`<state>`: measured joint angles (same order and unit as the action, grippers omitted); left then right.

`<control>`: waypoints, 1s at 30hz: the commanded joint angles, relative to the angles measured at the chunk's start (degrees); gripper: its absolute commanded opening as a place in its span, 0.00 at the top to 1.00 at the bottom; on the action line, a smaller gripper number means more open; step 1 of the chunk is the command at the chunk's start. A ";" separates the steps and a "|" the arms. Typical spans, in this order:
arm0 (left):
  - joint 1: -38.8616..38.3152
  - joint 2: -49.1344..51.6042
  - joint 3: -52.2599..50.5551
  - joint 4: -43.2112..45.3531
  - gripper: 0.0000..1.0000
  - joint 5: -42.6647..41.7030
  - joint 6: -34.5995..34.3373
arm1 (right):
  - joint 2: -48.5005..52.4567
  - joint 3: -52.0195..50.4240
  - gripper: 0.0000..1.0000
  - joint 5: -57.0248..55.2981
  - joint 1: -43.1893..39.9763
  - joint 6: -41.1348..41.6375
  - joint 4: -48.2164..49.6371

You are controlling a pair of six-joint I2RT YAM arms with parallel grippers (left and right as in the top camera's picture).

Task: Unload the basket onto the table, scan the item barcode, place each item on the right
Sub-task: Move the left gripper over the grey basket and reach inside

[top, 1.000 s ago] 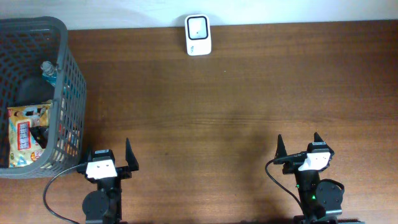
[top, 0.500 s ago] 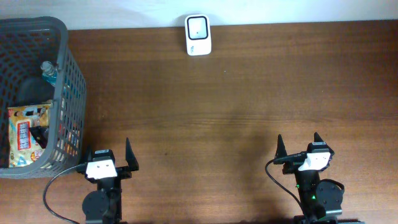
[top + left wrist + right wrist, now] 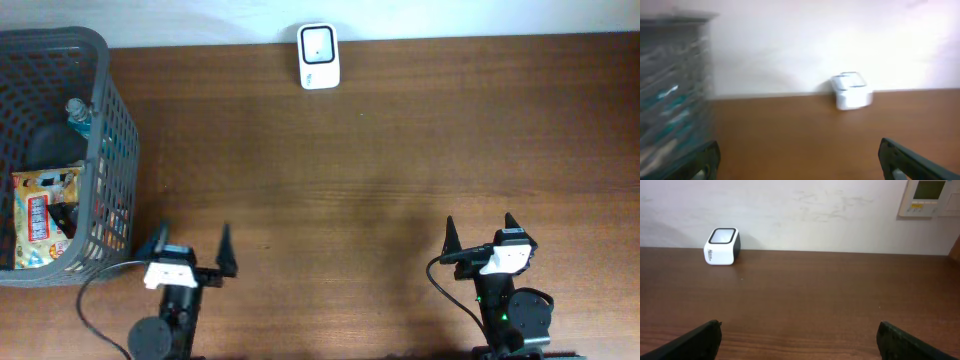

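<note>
The left pincer (image 3: 194,232) and right pincer (image 3: 479,222) are wide open and hold nothing, probably ready to fetch the snack packet (image 3: 38,215) from the grey basket (image 3: 115,150) for the barcode scanner (image 3: 319,45) at the far table edge.

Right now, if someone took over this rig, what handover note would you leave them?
Left tool: open, empty, raised at the front of the table, next to the basket.
Right tool: open, empty, at the front right.
Things: snack packet and bottle lie in the basket; scanner stands at the far edge by the wall.
Done: nothing picked or scanned.
Left: lift an item out of the basket and show its barcode to the scanner.
</note>
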<state>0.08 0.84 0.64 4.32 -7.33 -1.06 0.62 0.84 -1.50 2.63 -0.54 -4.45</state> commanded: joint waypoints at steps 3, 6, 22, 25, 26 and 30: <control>0.09 -0.48 -0.11 13.92 0.01 -31.47 -1.31 | -0.42 -0.52 0.02 -0.07 0.35 -0.31 -0.17; 0.09 -0.50 -0.11 21.77 0.01 -34.38 -1.49 | -0.42 -0.52 0.02 -0.07 0.35 -0.28 -0.17; 0.09 11.98 31.45 -11.63 0.01 -28.37 -1.68 | -0.42 -0.52 0.01 -0.07 0.35 -0.31 -0.17; 0.09 18.73 40.39 -16.85 0.01 -35.06 -1.70 | -0.42 -0.52 0.01 -0.07 0.35 -0.28 -0.17; 0.11 20.39 42.47 -16.83 0.01 -35.32 -1.68 | -0.42 -0.52 0.01 -0.07 0.35 -0.28 -0.17; 0.11 23.50 46.31 -16.09 0.01 -33.03 1.95 | -0.42 -0.52 0.01 -0.07 0.35 -0.28 -0.17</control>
<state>0.08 21.93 43.55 -11.27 -40.29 -1.93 0.58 0.84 -1.48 2.63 -0.47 -4.47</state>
